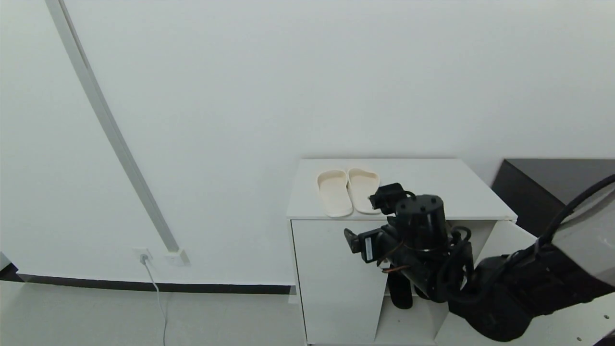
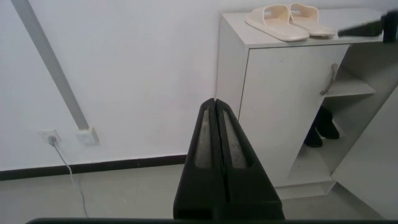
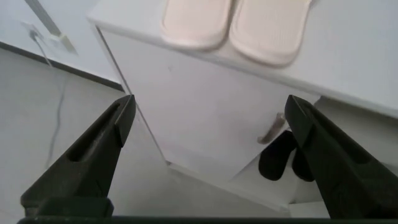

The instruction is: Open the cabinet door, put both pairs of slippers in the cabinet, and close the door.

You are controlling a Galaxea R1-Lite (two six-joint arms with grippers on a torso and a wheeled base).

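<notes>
we find the cabinet (image 1: 336,269) with its right door (image 1: 504,238) open and the black slippers (image 3: 286,155) on its bottom shelf. the beige slippers (image 1: 348,191) lie side by side on the cabinet top. our right end effector (image 3: 210,106) hovers just in front of them, spread wide and empty. the left end effector (image 2: 215,106), well to the left, is closed on nothing. we judge the task half done: the beige pair and the door remain.

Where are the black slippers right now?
In the left wrist view, the black slippers sit inside the cabinet, in its open right half under the shelf, just beside the closed door. The cream slippers lie on top.
</notes>
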